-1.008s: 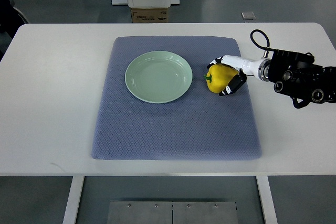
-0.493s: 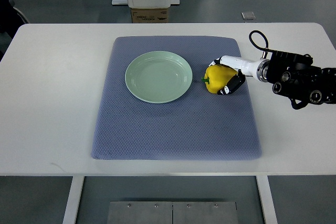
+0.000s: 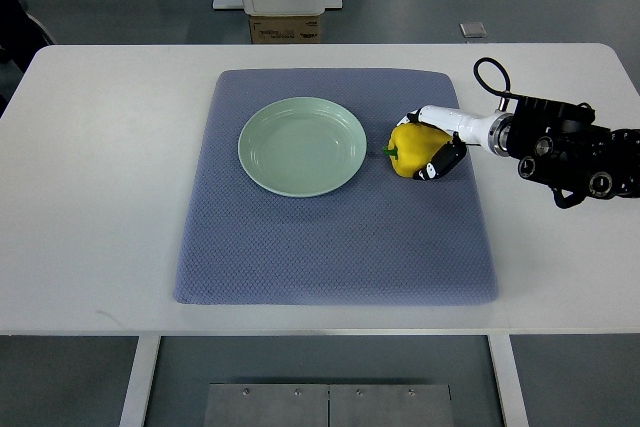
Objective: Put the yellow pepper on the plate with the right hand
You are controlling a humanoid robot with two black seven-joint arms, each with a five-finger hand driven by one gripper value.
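We look down on a white table (image 3: 100,197) that fills most of the view, with grey floor beyond its far edge. A blue-grey mat (image 3: 330,237) covers the middle of the table. On the far-left part of the mat sits a pale green plate (image 3: 290,162), round and bare.

From the right edge comes our right arm (image 3: 575,147), black at the wrist joint with a looped cable above it, then a white forearm segment reaching left over the mat. The right hand (image 3: 438,145) is at the mat's far-right area. Its fingers (image 3: 443,159) are curled around the yellow pepper (image 3: 412,149), wrapping its right and near sides, so we have it in our grasp.

The yellow pepper is just to the right of the plate, apart from its rim, with its green stem pointing left toward the plate. We cannot tell whether the pepper rests on the mat or is raised slightly above it.
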